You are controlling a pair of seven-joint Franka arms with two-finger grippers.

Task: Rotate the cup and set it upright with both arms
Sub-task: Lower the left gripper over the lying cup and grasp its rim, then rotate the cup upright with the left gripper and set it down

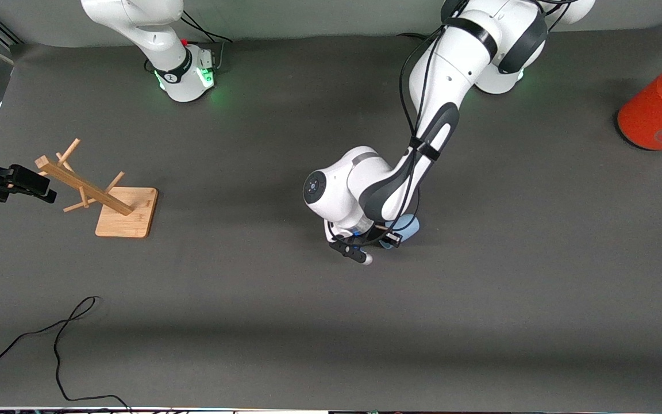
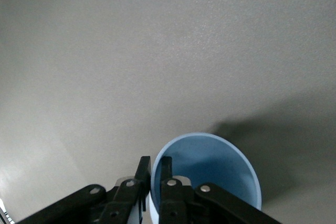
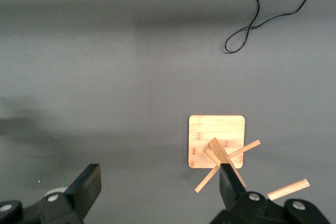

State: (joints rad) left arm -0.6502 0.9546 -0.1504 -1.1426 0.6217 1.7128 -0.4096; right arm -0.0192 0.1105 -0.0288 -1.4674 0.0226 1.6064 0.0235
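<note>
The light-blue cup (image 1: pixel 407 225) is near the table's middle, mostly hidden under the left arm's wrist. In the left wrist view the cup (image 2: pixel 210 163) shows its open mouth and inner wall. My left gripper (image 1: pixel 389 237) (image 2: pixel 156 167) is closing on the cup's rim, one finger inside the wall and one outside. I cannot tell whether the cup rests on the table. My right gripper (image 1: pixel 41 187) (image 3: pixel 157 182) is open and empty, held beside the top of the wooden peg rack at the right arm's end of the table.
The wooden peg rack (image 1: pixel 114 202) (image 3: pixel 216 141) stands upright on its square base. A large orange cylinder with a grey lid (image 1: pixel 661 109) lies at the left arm's end. A black cable (image 1: pixel 61 339) (image 3: pixel 262 14) lies near the front edge.
</note>
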